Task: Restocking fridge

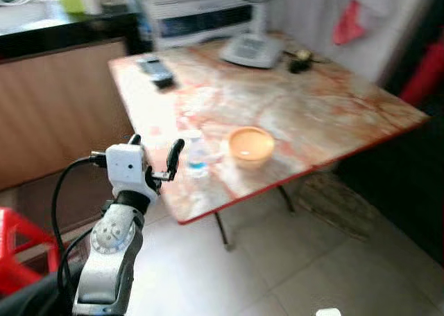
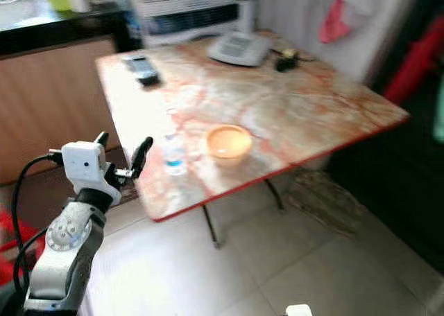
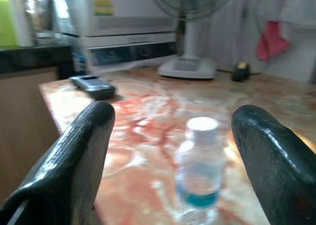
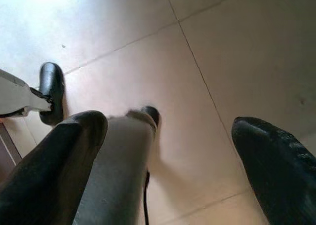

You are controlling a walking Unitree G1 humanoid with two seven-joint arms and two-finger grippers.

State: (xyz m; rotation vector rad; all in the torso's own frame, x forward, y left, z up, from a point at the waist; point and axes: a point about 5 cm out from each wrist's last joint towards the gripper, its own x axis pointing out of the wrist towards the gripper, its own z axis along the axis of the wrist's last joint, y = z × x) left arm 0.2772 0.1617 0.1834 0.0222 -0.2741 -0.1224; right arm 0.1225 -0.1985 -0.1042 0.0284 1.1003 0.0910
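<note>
Water bottle (image 1: 197,156), small, clear plastic w/ white cap & blue label band, stands upright near the front edge of the desk (image 1: 326,115), not yet picked up. Judging by this, restocking is at an early stage: bottle ungrasped, fridge trip all to do. Left to right: left claw (image 1: 154,156) raised just short of the desk edge, fingers spread, nothing held, lined up w/ the bottle between them in the wrist view but apart from it. Beside the bottle, a round orange bowl (image 1: 251,145), smooth, shallow. Desk top is glossy marble-pattern, pink-cream w/ red rim. Farther back: dark remote (image 1: 155,69), white fan base (image 1: 252,50). Right claw (image 4: 168,161) hangs over pale floor tiles (image 4: 237,52), fingers apart, empty.
</note>
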